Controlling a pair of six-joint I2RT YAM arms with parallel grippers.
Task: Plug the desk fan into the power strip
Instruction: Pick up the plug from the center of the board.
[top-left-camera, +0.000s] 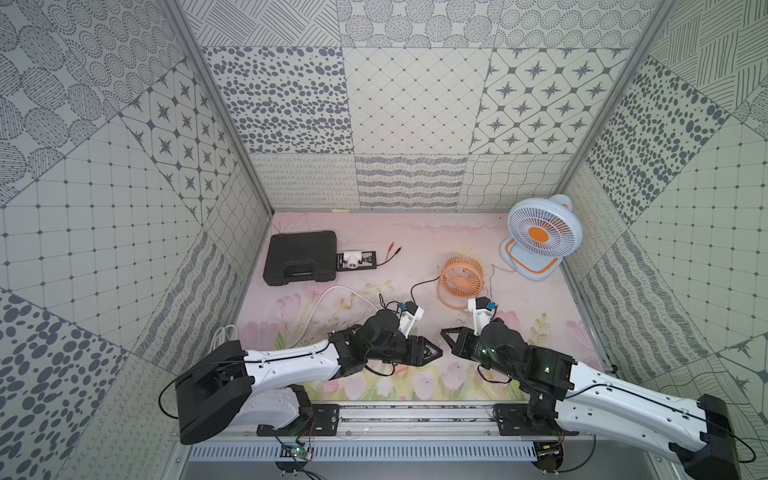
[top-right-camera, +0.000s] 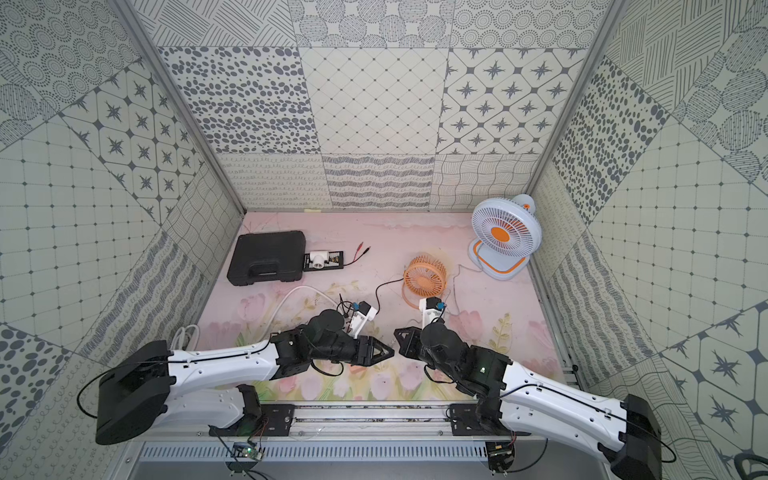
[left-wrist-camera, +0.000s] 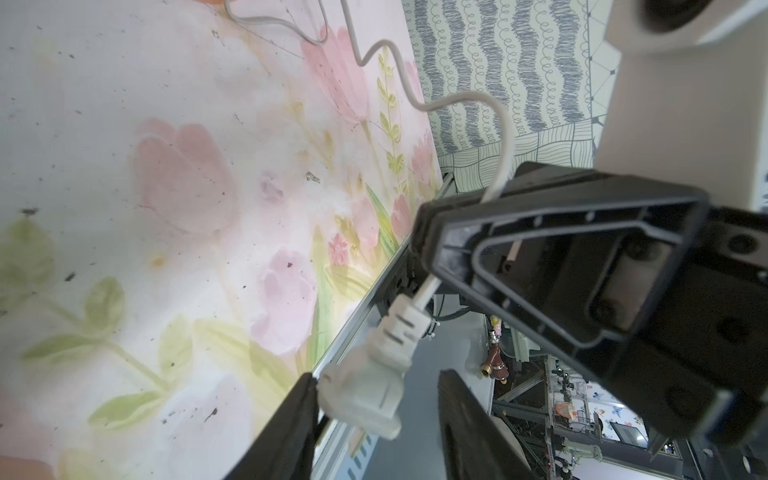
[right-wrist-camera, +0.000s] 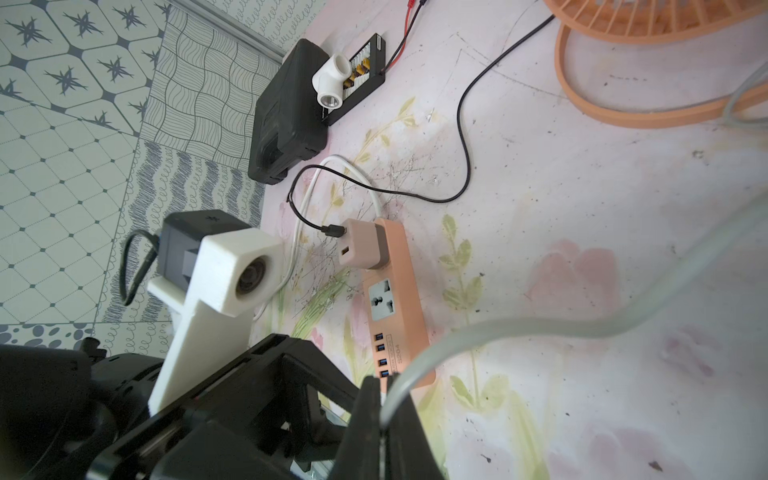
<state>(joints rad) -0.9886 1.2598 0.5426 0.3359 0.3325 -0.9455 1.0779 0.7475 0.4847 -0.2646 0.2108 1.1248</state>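
R claw, top views: jaws pressed together; tip (top-left-camera: 444, 333) faces L claw (top-left-camera: 436, 351), and the two tips nearly meet over the front-centre of the floral mat (top-left-camera: 540, 332).
Desk fan, top views: white-blue w/ orange hub (top-left-camera: 540, 232), upright in the far right corner, well apart from both claws.
Orange fan, top views: tilted back on its ring stand (top-left-camera: 461, 278), between desk fan and claws.
Power strip, top views: can't make it out; a thick white cord (top-left-camera: 328, 297) runs under the L arm.
Black case, top views: far left (top-left-camera: 300, 257), small black board (top-left-camera: 356, 261) just beside it.
L claw, left wrist view: fingers (left-wrist-camera: 291, 428) spread; white plug (left-wrist-camera: 365, 386) hangs between them, touching one finger, clear of the other.
R claw, left wrist view: tips (left-wrist-camera: 424, 237) pinch the thin cord (left-wrist-camera: 504, 141) just above the plug.
Thin cord, left wrist view: snakes off across the mat, prob. to the desk fan; far end out of frame.
R claw, right wrist view: fingers flat together on the thin cord, which arcs away over the mat.
Power strip, right wrist view: peach-orange bar (right-wrist-camera: 395, 303) flat on the mat, just beyond the R claw tips; USB row at the near end, white socket face mid-bar.
Adapter, right wrist view: pinkish block (right-wrist-camera: 363, 245) plugged into the strip's far socket; black cable (right-wrist-camera: 465, 137) leads from it toward the orange fan.
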